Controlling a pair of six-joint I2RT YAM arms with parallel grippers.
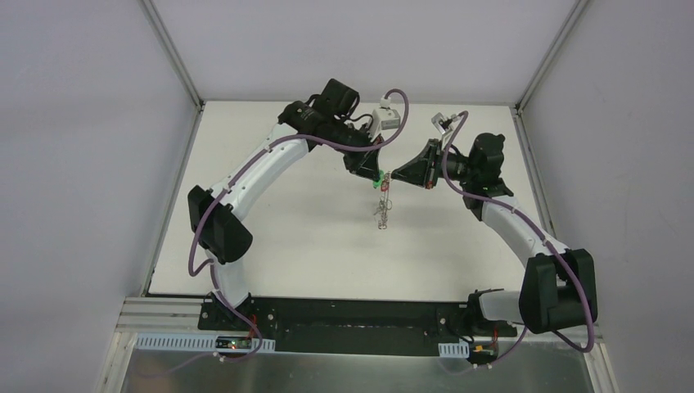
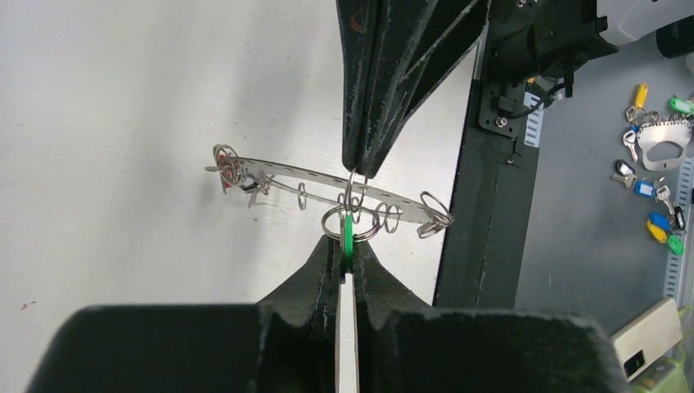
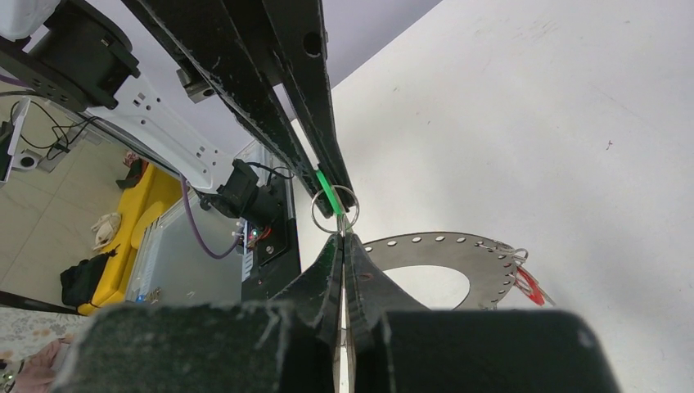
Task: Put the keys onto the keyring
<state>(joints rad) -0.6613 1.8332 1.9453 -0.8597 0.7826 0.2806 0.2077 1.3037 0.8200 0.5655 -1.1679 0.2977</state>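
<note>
The keyring (image 1: 383, 214), a flat grey ring with wire loops on its rim, hangs edge-on above the white table; it also shows in the left wrist view (image 2: 286, 173) and the right wrist view (image 3: 446, 246). My left gripper (image 1: 378, 174) (image 2: 348, 246) is shut on the green-headed key (image 2: 348, 232) (image 3: 328, 188), which carries a small split ring (image 3: 334, 211). My right gripper (image 1: 396, 174) (image 3: 344, 237) is shut on a wire loop at the keyring's rim, tip to tip with the left gripper. A red-headed key (image 3: 529, 286) hangs on the ring's far side.
The black base rail (image 2: 483, 205) runs along the table's near edge. Beyond it, off the table, lie several spare keys with coloured tags (image 2: 655, 188). White walls close in the table on three sides.
</note>
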